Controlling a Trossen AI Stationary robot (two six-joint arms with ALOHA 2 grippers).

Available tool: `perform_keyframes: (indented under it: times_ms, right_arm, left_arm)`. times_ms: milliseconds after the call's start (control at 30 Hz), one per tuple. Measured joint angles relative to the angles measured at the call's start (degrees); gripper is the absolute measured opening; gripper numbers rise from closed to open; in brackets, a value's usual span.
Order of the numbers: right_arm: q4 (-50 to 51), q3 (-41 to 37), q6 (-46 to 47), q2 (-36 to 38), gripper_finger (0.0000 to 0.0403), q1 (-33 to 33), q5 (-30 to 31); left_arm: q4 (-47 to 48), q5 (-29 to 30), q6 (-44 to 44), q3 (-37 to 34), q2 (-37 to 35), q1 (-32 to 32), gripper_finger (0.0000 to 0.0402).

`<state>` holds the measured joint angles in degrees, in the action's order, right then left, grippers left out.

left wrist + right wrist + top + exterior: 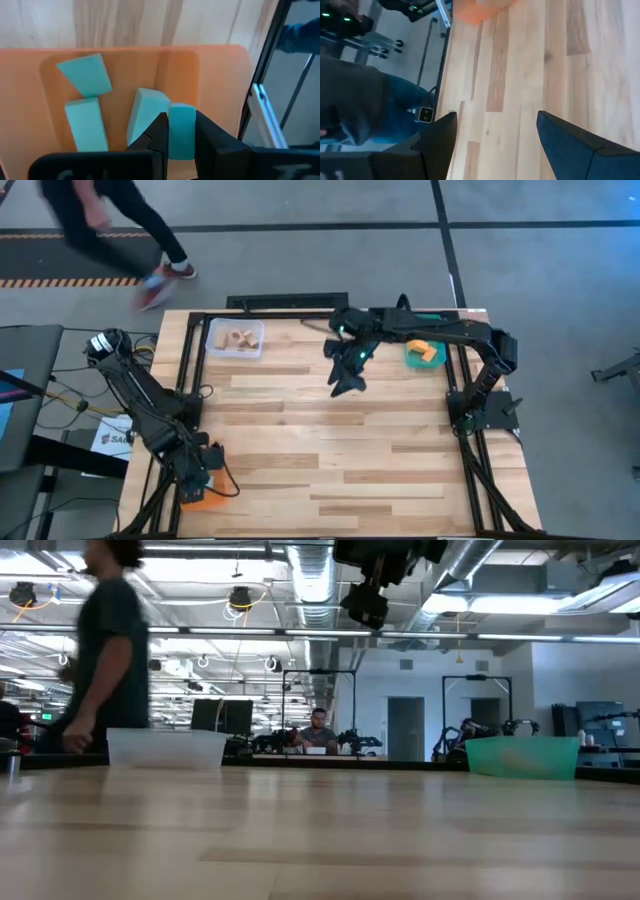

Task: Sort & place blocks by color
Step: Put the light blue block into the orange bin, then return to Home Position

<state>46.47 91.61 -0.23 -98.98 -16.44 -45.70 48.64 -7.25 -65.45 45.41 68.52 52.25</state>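
Pinching a light blue block [181,131], left gripper [180,134] sits lower left over orange tray [220,70] w/ three blue blocks [86,74]. Placing step; next needs release. Right gripper [495,130] spread, empty, mid-frame.

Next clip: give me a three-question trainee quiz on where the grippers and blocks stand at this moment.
1. True or false: the left gripper is shut on a light blue block.
2. Apart from the held one, how many light blue blocks lie in the orange tray?
3. The right gripper is: A) open and empty above the table; B) shut on a tan block; C) inside the teal tray.

Key: 1 true; 2 three; 3 A.
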Motion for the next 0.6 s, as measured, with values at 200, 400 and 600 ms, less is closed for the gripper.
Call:
perform_keyframes:
  times_ms: [200,400,600]
  right_arm:
    - [-1.54,-0.04,7.92,-0.09,0.0295,7.23,9.93]
    - [-2.33,-0.04,12.98,-0.09,0.0295,12.01,15.31]
    - [-2.17,-0.04,16.44,-0.09,0.0295,15.31,20.89]
  left_arm:
    - [-0.06,1.71,1.73,0.0,0.02,2.32,0.0029]
    - [-1.7,0.94,3.18,0.02,0.02,2.67,0.0122]
    - [-2.15,-2.15,3.05,0.31,0.0,2.55,0.0237]
